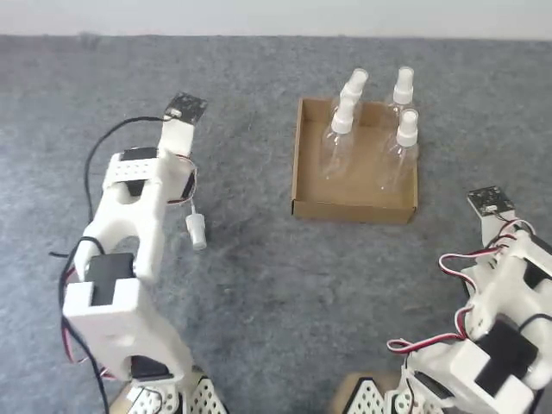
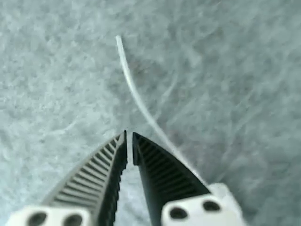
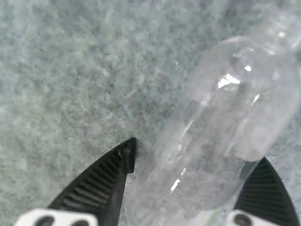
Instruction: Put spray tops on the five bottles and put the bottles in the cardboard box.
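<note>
The cardboard box (image 1: 297, 164) stands at the back centre and holds several clear bottles (image 1: 338, 147), each with a white spray top. A loose spray top (image 1: 197, 231) lies on the carpet beside the left arm. In the left wrist view my left gripper (image 2: 129, 136) is shut with nothing between its fingers. The top's thin dip tube (image 2: 129, 80) runs past one finger, and its white head (image 2: 222, 190) sits beside that finger. My right gripper (image 3: 195, 155) is shut on a clear bottle (image 3: 221, 117), one finger on each side. The bottle's neck has no top.
Grey carpet covers the whole table. The left arm (image 1: 129, 241) stretches up the left side and the right arm (image 1: 500, 328) is folded at the front right. Open carpet lies between the two arms in front of the box.
</note>
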Controlling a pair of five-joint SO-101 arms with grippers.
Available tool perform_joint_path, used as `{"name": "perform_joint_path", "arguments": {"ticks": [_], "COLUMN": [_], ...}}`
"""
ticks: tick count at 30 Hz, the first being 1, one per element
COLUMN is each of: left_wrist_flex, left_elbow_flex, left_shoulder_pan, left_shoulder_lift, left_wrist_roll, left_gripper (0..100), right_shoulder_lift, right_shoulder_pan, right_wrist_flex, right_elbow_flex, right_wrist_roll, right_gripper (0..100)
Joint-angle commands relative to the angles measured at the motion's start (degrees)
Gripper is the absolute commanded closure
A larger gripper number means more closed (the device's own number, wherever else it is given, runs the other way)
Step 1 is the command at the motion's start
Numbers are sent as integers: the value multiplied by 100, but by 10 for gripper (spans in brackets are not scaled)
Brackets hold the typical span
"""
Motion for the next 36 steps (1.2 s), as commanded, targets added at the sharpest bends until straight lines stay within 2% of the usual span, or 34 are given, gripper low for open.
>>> {"name": "perform_joint_path", "arguments": {"ticks": [1,7,10,18,23,28,36], "left_wrist_flex": [-97,-105,-149,-149,-114,-26,1011], "left_elbow_flex": [136,338,277,-382,-804,-831,-831], "left_shoulder_pan": [-255,-264,-26,765,484,44,-422], "left_shoulder_lift": [-237,-905,-1046,-167,510,492,105], "left_wrist_roll": [-246,-352,-88,325,281,211,-44], "left_gripper": [990,988,987,987,987,987,988], "right_shoulder_lift": [-92,-66,-66,-110,-110,-110,-110], "right_shoulder_pan": [4,-22,-4,-4,4,-13,4], "right_wrist_flex": [-22,-22,-22,-22,-22,-22,-22], "right_elbow_flex": [53,53,53,211,211,211,211], "right_wrist_roll": [88,79,79,105,105,105,97], "right_gripper": [670,670,670,670,670,670,670]}}
